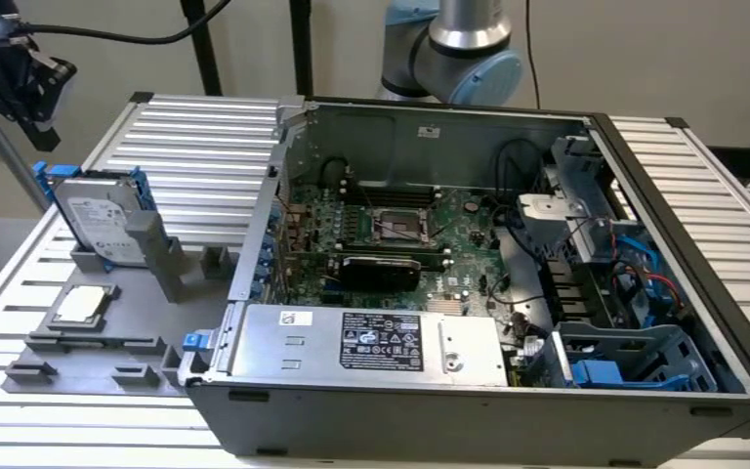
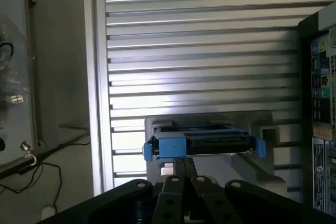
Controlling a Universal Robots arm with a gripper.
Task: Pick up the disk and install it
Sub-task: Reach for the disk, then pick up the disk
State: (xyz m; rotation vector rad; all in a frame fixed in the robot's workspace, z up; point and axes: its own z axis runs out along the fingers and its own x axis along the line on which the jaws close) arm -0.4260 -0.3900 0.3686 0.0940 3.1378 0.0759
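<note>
On ribbed metal table point(image 1: 206, 127), standing on edge in grey holder point(image 1: 153, 262): silver-grey disk point(image 1: 95, 220), white label, blue frame. Hovering apart from it, jaws pressed together, gripping nothing.

Disk point(image 1: 99, 221): silver-grey, blue carrier, upright on edge in grey holder point(image 1: 156, 256).

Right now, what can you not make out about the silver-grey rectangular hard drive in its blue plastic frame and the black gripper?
Silver-grey hard drive: label print too small to read in the exterior view; its lower end hidden by the grey holder.
Its label face: hidden in the wrist view, which sees it edge-on.
Black gripper: partly cut off by the exterior view's left edge.
</note>
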